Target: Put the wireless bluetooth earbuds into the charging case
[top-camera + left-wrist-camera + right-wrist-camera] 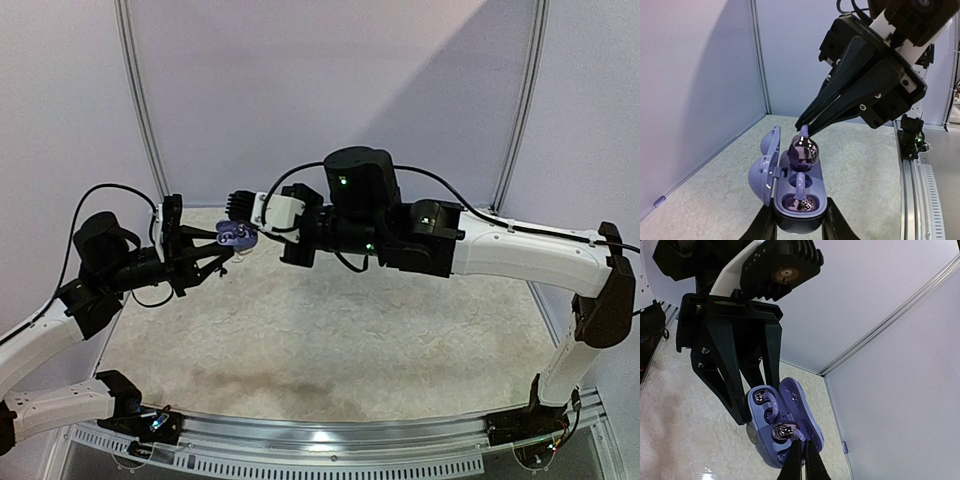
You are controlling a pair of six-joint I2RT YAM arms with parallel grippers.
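Two earbuds, one open case, left tool, right tool.

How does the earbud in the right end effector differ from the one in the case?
The held earbud is pinched by the right end effector, raised over a socket; the seated earbud lies in its socket of the open charging case, ungripped. The held earbud's bulb is fully exposed; the seated earbud is mostly sunk. Both glossy purple.
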